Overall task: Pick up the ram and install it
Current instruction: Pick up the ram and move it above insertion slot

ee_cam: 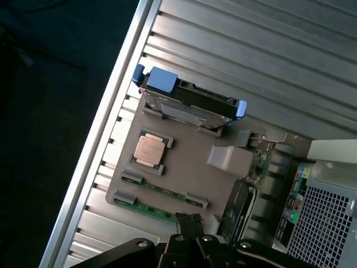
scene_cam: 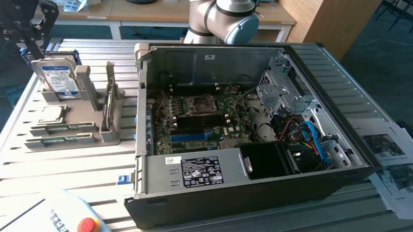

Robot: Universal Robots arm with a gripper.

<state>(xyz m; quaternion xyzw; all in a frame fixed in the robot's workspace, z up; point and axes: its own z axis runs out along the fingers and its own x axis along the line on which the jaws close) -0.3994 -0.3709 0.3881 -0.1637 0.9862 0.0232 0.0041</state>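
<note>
Just beyond the closed jaws, at the nearest edge of the grey holder tray (ee_cam: 189,167), sits the ram (ee_cam: 146,209). It is a thin green strip held in the tray's clips, and in the wrist view one end comes right up to the fingertips.

Gripper (ee_cam: 189,219): jaws together, nothing between them, ram not gripped.

Working outward from the jaws on the tray:
- A second green strip (ee_cam: 164,192) runs parallel to the ram, one row farther out.
- Beyond that strip lies a processor chip (ee_cam: 149,151), square, with its metal lid up.
- Farthest from the jaws stands the hard drive (ee_cam: 187,103), on edge with blue brackets at both ends.
- Off to one side of the jaws, a dark expansion card (ee_cam: 239,207) stands upright in the tray.

Exterior view:
- The tray rests on the slatted metal table (scene_cam: 77,169), to the exterior view's left of the open computer case (scene_cam: 258,203).
- The motherboard (scene_cam: 206,118) is exposed inside the case, with a long blue slot (scene_cam: 190,137) on it.
- The ram is well apart from the case and not installed.
- The robot arm (scene_cam: 226,19) rises behind the case.
- A pendant with a red button (scene_cam: 87,224) lies at the table's near corner.
- Printed sheets (scene_cam: 390,154) lie to the exterior view's right of the case.
</note>
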